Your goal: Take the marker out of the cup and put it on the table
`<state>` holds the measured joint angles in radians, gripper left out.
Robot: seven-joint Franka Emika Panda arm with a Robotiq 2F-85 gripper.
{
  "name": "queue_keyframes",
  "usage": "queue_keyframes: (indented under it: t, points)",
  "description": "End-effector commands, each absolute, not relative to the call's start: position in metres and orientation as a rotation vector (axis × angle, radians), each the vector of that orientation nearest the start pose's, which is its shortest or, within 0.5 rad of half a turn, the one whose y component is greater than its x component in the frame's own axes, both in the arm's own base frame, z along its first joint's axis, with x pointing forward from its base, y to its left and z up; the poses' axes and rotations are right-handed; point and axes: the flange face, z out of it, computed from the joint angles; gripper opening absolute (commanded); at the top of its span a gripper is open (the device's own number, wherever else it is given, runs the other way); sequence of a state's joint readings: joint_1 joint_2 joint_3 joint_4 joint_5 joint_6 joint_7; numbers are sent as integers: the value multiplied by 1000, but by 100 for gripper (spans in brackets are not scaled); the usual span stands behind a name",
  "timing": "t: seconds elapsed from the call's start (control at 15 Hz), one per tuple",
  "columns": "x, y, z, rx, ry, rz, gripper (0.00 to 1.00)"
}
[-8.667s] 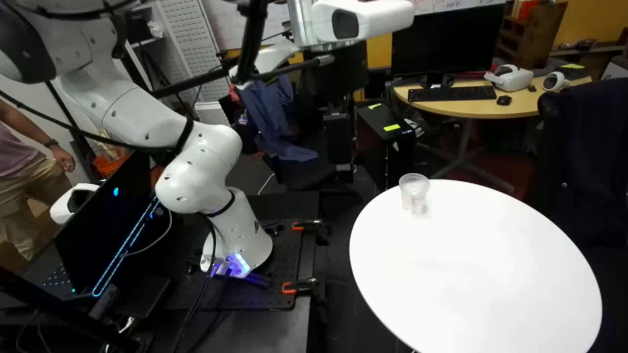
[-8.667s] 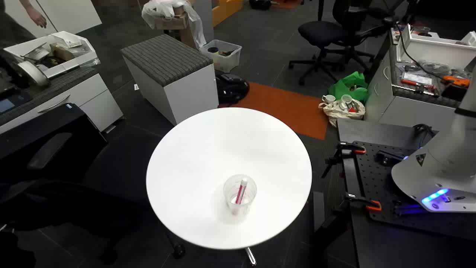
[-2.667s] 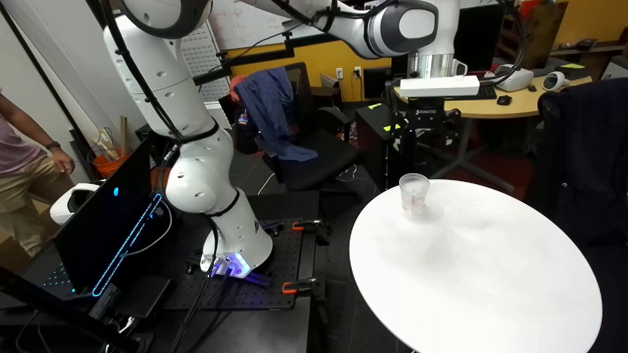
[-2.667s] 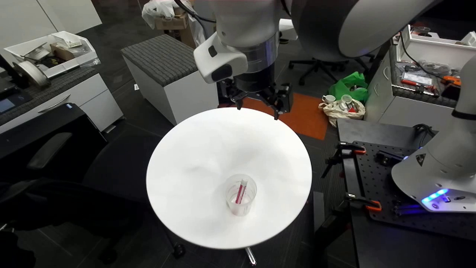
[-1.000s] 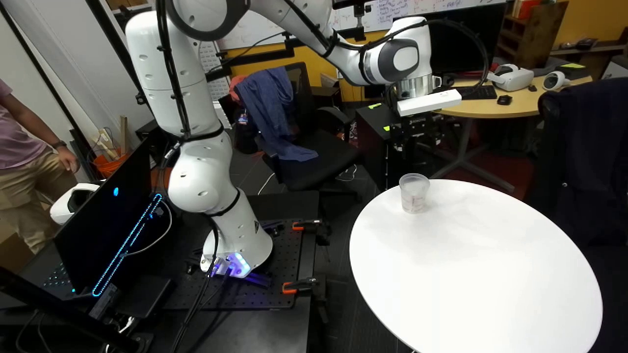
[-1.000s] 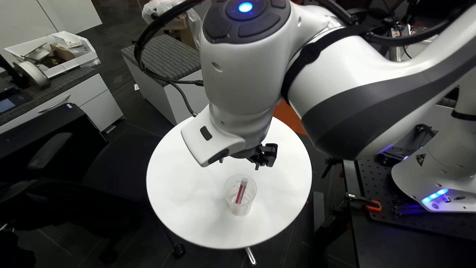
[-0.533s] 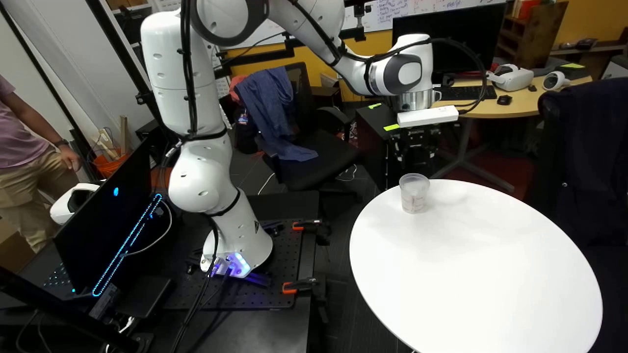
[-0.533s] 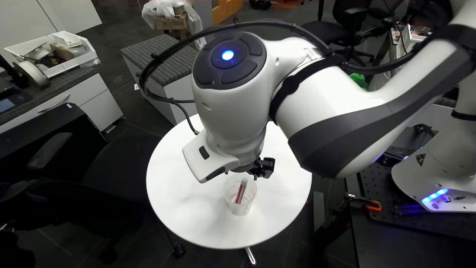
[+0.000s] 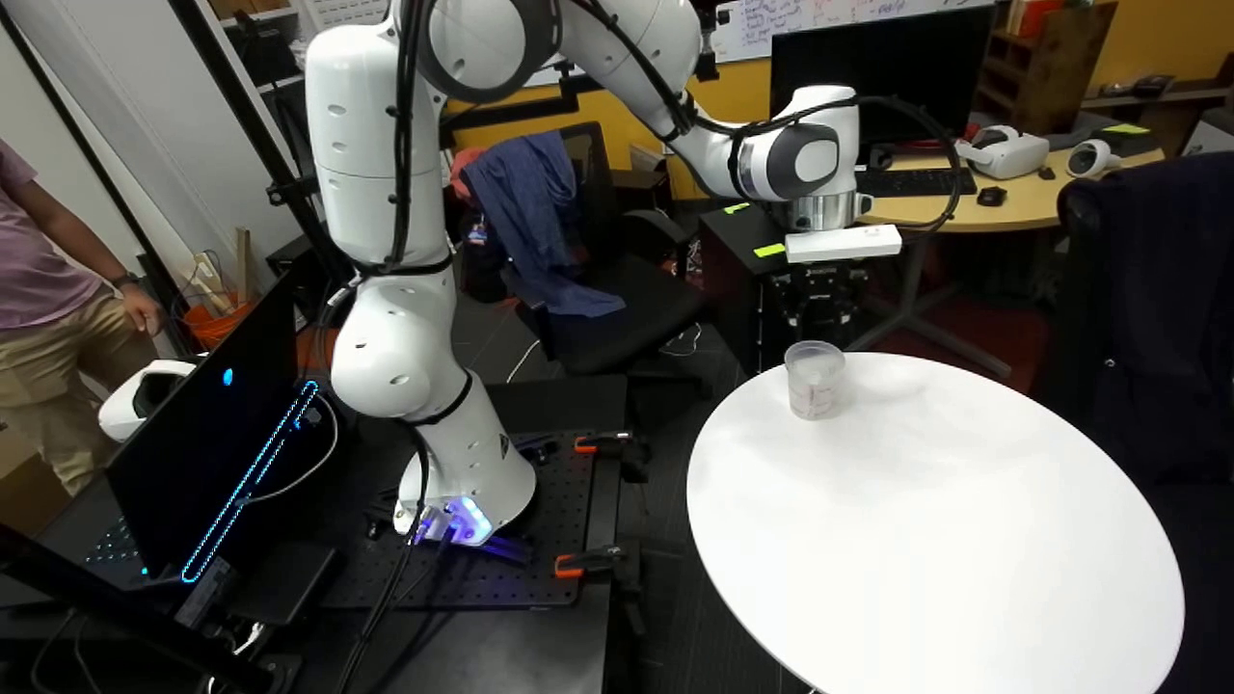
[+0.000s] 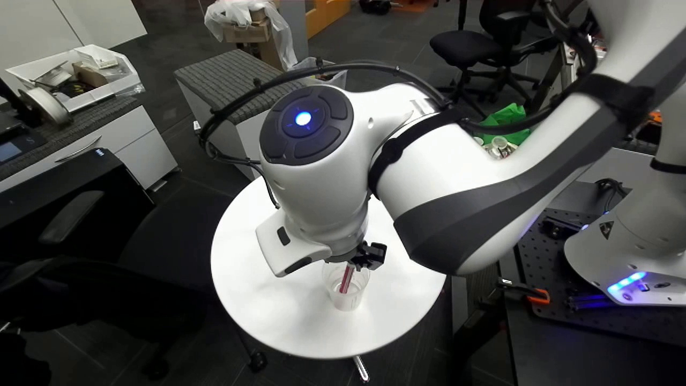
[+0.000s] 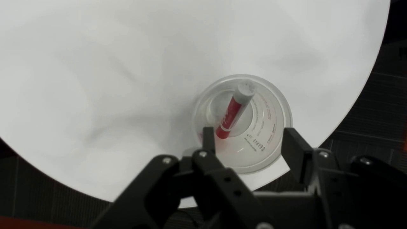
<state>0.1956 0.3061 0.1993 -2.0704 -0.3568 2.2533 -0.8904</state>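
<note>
While the gripper (image 11: 249, 140) is held spread, the marker (image 11: 231, 113) is seen tilted inside the cup (image 11: 270, 105)

The fingers (image 11: 209, 139) are parted, and part of the cup is framed between them; how high the tips are held over its rim cannot be told. That rim is partly covered by the fingers, and the gripper's base is cut off by the wrist view's lower edge. In an exterior view, the marker's pale end is overlapped by the gripper, and much of the white table (image 10: 252, 289) is blocked by the arm (image 10: 429, 182). In an exterior view, the marker cannot be made out through the cup's cloudy wall, and the fingers are nearly lost against a black computer tower (image 9: 733, 289). Farther back, a chair (image 9: 646, 318) is draped with blue cloth (image 9: 535, 231), and a monitor (image 9: 916, 67) on a wooden desk (image 9: 1032, 214) is partly hidden by the arm.
</note>
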Motion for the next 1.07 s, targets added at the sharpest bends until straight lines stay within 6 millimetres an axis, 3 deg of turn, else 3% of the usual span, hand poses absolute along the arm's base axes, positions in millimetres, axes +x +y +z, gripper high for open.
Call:
queue_keyframes:
  t: [0.0,0.07,0.27,0.6,1.0]
  points:
    - [541,221,276,-2441,-2231,229,42]
    - [540,221,275,-2448,-2220,227,47]
    - [538,221,270,-2473,-2186,228,44]
    - [537,221,258,-2507,-2121,228,49]
    - [536,219,249,-2543,-2068,226,45]
